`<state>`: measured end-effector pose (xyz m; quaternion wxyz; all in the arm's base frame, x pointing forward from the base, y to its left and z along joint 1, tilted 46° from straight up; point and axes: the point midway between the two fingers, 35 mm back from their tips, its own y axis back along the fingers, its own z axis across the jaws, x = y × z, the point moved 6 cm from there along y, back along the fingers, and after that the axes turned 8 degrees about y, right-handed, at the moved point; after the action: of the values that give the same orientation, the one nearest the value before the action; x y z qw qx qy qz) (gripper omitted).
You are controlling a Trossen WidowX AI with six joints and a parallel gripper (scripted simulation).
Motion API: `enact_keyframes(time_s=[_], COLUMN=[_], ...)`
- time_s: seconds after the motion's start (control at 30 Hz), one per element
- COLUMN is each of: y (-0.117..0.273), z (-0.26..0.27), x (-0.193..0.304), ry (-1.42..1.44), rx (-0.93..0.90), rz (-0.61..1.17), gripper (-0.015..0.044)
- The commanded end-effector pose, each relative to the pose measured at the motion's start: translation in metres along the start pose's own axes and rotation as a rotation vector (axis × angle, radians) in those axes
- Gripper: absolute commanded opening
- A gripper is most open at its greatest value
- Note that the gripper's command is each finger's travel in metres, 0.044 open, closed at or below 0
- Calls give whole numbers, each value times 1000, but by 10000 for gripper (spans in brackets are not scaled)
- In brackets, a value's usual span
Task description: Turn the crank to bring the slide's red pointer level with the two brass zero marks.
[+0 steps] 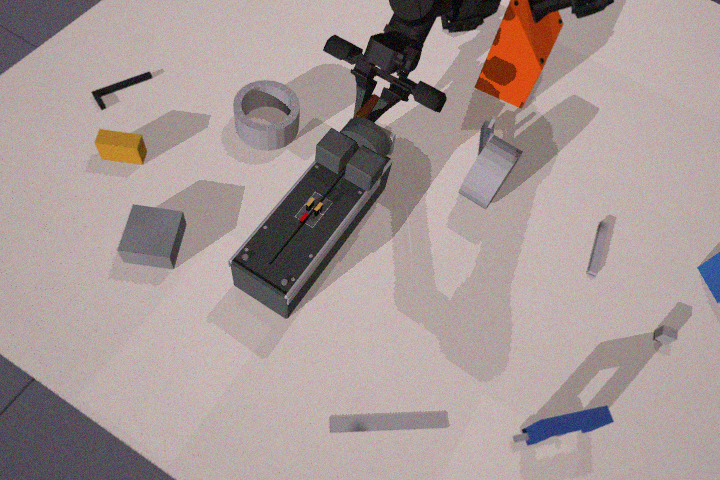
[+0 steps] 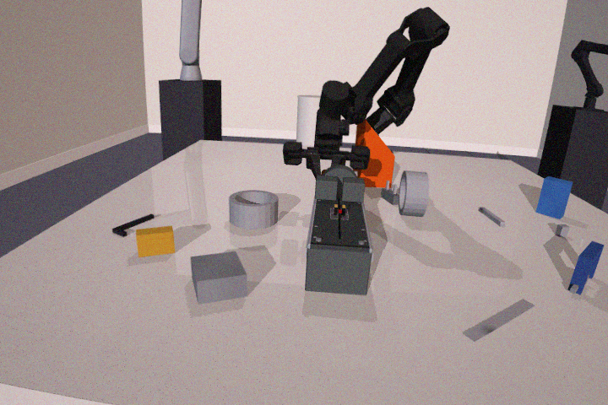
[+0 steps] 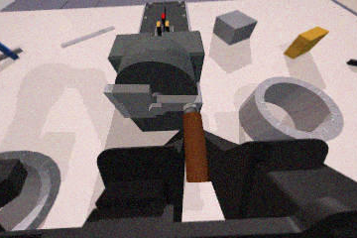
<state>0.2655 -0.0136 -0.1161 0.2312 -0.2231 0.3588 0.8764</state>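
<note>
Pale, speckled tabletop point(image 1: 145, 350) point(image 2: 247, 348) under the machine point(image 1: 310, 226) point(image 2: 337, 267) point(image 3: 157, 50), and we're right on the crank! Its brown handle point(image 1: 366, 106) point(image 3: 195, 149) sits at the end nearest the arm, and the black gripper point(image 1: 372, 107) point(image 3: 190, 133) has it pinched between its fingers. Lovely place to hold, too: along the grip's length, clear of the metal crank arm point(image 3: 174, 101). That handle looks rigid, smooth, perhaps wooden; I'd expect it to slip or twist if squeezed off-centre. The body looks heavy and solid, the turning probably geared and a touch stiff, so slow, round strokes, please. Now the red pointer point(image 1: 303, 217) point(image 2: 340, 211) point(image 3: 163, 16): just short of the brass zero marks point(image 1: 318, 207) point(image 2: 344, 207) point(image 3: 167, 23), on the side away from the crank. Small correction wanted, I'd judge; overshooting is the danger. Then release!
</note>
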Motion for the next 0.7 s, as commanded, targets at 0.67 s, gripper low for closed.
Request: enact_keyframes(time_s=[0.67], y=[-19], z=[20], x=[15], ry=[-8], rx=[3], rz=[12], gripper=[0])
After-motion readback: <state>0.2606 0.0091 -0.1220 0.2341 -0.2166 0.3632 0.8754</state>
